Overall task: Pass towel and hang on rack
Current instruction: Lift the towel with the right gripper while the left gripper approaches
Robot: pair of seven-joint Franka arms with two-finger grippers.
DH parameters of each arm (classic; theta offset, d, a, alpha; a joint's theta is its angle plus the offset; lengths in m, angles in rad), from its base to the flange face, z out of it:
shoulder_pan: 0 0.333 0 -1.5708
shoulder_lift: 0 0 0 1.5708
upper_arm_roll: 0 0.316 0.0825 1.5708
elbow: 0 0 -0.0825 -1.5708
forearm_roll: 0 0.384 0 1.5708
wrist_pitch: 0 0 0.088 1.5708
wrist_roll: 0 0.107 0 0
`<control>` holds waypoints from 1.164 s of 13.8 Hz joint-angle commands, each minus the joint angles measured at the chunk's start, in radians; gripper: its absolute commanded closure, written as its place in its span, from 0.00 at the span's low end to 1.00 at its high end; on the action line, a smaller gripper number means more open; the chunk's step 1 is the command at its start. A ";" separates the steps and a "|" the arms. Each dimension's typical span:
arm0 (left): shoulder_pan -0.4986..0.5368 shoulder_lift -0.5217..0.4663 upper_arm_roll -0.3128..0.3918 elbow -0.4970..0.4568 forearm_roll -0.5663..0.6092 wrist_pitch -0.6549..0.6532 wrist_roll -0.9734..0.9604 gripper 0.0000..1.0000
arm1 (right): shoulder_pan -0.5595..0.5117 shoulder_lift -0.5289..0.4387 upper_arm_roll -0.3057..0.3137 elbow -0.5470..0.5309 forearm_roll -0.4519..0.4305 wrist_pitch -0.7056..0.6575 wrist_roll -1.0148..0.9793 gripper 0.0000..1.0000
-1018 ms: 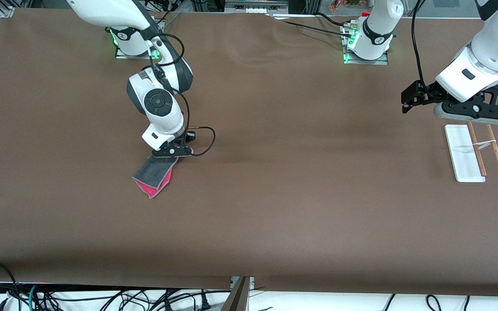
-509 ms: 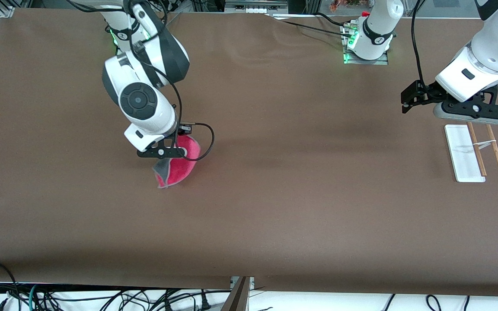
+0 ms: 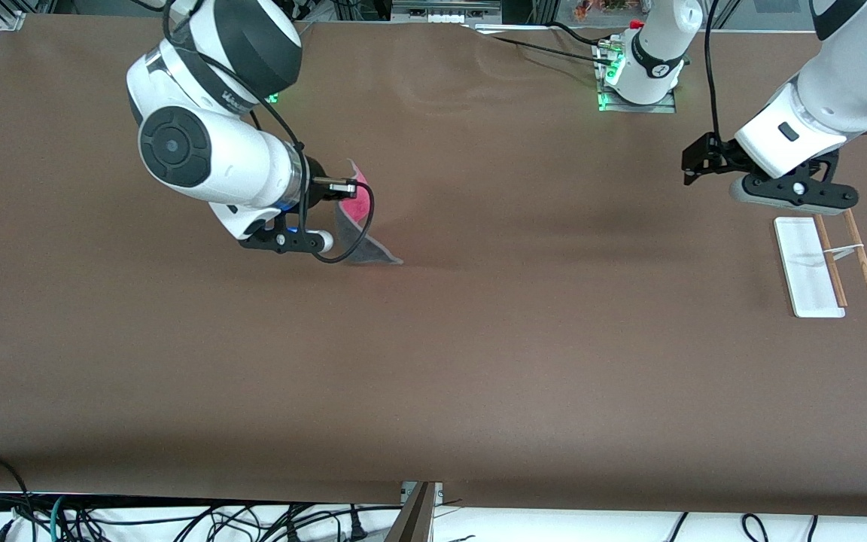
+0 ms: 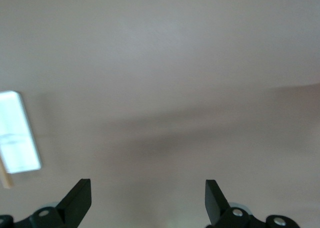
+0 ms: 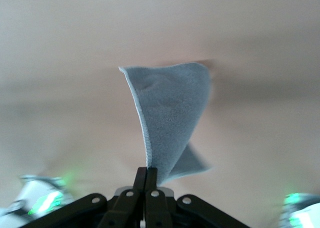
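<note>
My right gripper (image 3: 332, 216) (image 5: 151, 172) is shut on one corner of the towel (image 3: 362, 239) (image 5: 172, 107). The towel hangs up in the air over the right arm's end of the table, grey side out with a patch of pink-red showing. The rack (image 3: 806, 267), toward the left arm's end, has a flat white base, two thin brown rods (image 3: 832, 260) and a thin white crosspiece (image 3: 844, 251). My left gripper (image 3: 791, 194) (image 4: 148, 198) hovers open over the table by the rack's end that lies farther from the front camera. Nothing is between its fingers. The rack's white base (image 4: 17, 133) shows in the left wrist view.
A brown cloth (image 3: 524, 354) covers the whole table. The two arm bases (image 3: 637, 83) stand along the edge farthest from the front camera. Cables (image 3: 177, 519) hang below the table's near edge.
My right gripper has lifted the towel off the table and swung it up toward the table's middle. My left gripper has shifted slightly toward the middle.
</note>
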 commanded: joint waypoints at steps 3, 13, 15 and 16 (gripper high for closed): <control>-0.008 0.081 -0.003 0.009 -0.078 -0.033 0.137 0.00 | 0.013 0.030 0.014 0.081 0.190 0.043 0.214 1.00; -0.020 0.318 -0.023 0.003 -0.650 0.057 0.769 0.00 | 0.161 0.041 0.014 0.084 0.342 0.341 0.579 1.00; -0.023 0.327 -0.027 0.001 -0.689 0.057 0.846 0.00 | 0.172 0.041 0.020 0.084 0.353 0.371 0.608 1.00; -0.023 0.330 -0.050 -0.003 -0.701 0.057 0.854 0.00 | 0.174 0.041 0.023 0.086 0.356 0.388 0.622 1.00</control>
